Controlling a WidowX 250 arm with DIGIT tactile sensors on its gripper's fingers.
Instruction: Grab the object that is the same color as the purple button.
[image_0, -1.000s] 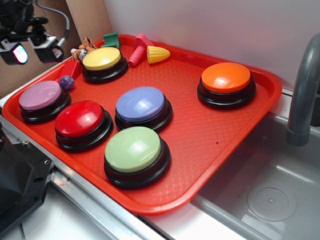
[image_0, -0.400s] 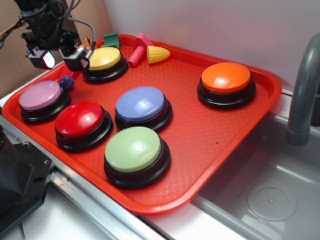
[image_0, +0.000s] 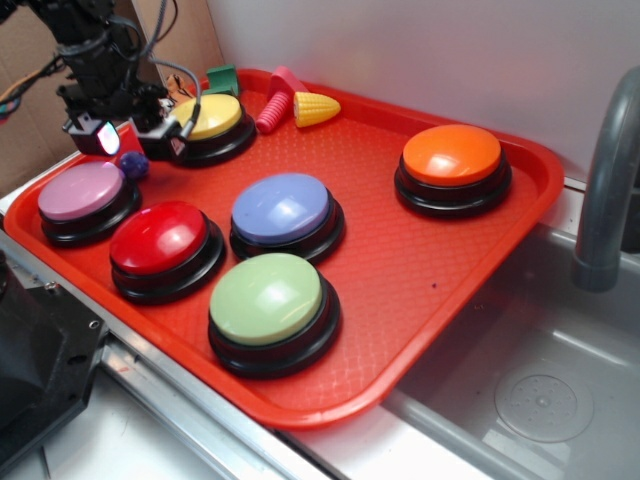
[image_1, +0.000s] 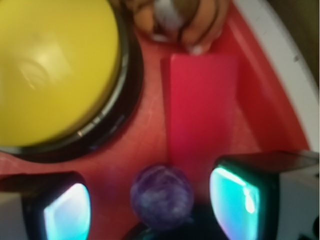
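Red tray (image_0: 480, 250) on metal counter edge, grey sink basin (image_0: 540, 390) at right, white wall behind. 6 domed buttons on black bases; purple button (image_0: 282, 208) mid-tray, bluish-lavender top. Yellow button (image_1: 50, 70) fills upper left of wrist view, red block (image_1: 200, 105) beside it. Gripper (image_0: 128, 145) at tray's far left corner, fingers (image_1: 240, 195) spread wide. Purple ball (image_1: 161, 196) tiny, glossy, dark, mottled; lies on tray between open fingers, just below red block, near pink button (image_0: 82, 192).
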